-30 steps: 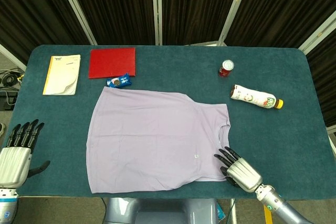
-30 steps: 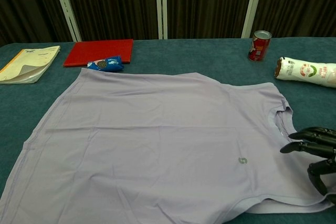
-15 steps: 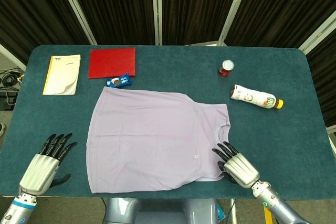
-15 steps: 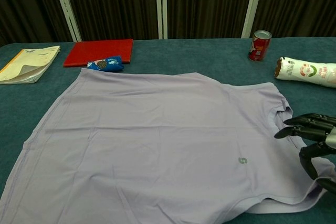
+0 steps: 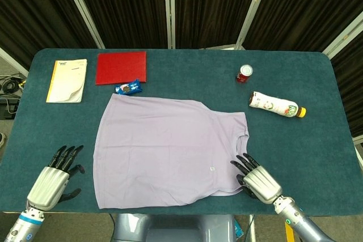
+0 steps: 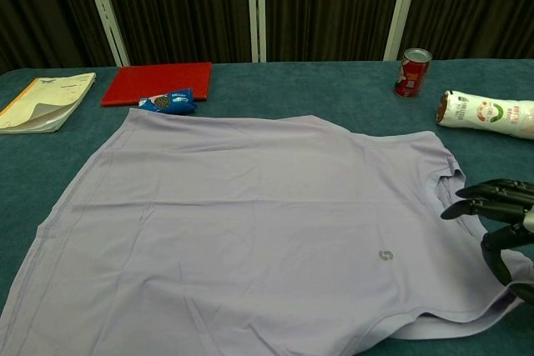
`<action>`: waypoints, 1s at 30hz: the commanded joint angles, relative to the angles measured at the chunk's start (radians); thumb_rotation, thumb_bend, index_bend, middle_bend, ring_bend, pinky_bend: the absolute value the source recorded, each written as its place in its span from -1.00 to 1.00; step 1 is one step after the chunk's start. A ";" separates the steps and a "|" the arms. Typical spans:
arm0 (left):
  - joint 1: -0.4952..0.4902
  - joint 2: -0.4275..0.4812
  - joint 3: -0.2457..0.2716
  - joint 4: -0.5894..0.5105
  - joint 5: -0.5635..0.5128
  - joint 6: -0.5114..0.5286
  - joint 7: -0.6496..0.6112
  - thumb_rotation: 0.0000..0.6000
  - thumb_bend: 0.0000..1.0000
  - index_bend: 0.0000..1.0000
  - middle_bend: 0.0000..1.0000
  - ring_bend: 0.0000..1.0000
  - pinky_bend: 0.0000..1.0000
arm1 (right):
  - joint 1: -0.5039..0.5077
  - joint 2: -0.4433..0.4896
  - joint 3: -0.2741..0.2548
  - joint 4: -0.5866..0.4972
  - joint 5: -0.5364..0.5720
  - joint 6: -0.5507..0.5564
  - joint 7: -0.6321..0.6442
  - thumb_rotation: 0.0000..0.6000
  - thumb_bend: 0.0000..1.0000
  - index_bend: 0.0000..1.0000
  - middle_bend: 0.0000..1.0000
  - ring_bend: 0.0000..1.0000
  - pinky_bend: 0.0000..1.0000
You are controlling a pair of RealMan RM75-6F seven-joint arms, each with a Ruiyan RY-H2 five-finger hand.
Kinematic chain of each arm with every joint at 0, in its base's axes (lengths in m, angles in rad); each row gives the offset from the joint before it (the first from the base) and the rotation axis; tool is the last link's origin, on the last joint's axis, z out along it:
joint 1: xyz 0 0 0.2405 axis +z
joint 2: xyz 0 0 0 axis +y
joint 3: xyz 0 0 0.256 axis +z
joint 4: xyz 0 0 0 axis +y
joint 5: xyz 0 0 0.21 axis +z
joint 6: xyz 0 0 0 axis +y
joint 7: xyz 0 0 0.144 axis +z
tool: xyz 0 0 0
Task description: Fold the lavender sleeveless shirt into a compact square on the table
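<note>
The lavender sleeveless shirt [image 5: 170, 151] [image 6: 250, 223] lies spread flat in the middle of the teal table [image 5: 317, 157], neck opening toward the right. My right hand [image 5: 258, 181] [image 6: 501, 223] sits at the shirt's near right corner, by the shoulder strap. Its fingers are spread over the cloth edge and it holds that edge. My left hand [image 5: 54, 177] hovers over the bare table just left of the shirt's near left corner, fingers apart and empty. The chest view does not show the left hand.
Along the far side lie a yellow notebook [image 5: 67, 80] [image 6: 46, 102], a red board [image 5: 121, 67] [image 6: 158, 82] and a blue snack packet [image 5: 127, 87] [image 6: 167, 102] touching the shirt's far corner. A red can [image 5: 244, 73] [image 6: 413, 72] and a lying bottle [image 5: 277, 105] [image 6: 488, 114] are at the right.
My left hand has come in from the table's left edge toward the shirt's near left corner. The right hand shifted only slightly at the near right corner. The shirt has not moved except for its near right corner, which is lifted slightly.
</note>
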 commanded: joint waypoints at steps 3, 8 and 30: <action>-0.041 -0.073 0.050 0.118 0.080 -0.047 -0.087 1.00 -0.50 0.15 -1.00 -1.00 -1.00 | 0.000 0.003 -0.001 -0.003 0.000 0.002 -0.001 1.00 -0.08 0.32 -0.74 -1.00 -1.00; -0.044 -0.119 0.074 0.175 0.085 -0.084 -0.070 1.00 -0.42 0.15 -1.00 -1.00 -1.00 | 0.001 0.007 0.000 -0.006 -0.001 0.006 0.003 1.00 -0.08 0.32 -0.74 -1.00 -1.00; -0.046 -0.169 0.132 0.238 0.045 -0.184 -0.005 1.00 -0.44 0.04 -1.00 -1.00 -1.00 | 0.004 0.013 0.001 -0.010 0.004 0.006 0.011 1.00 -0.06 0.33 -0.74 -1.00 -1.00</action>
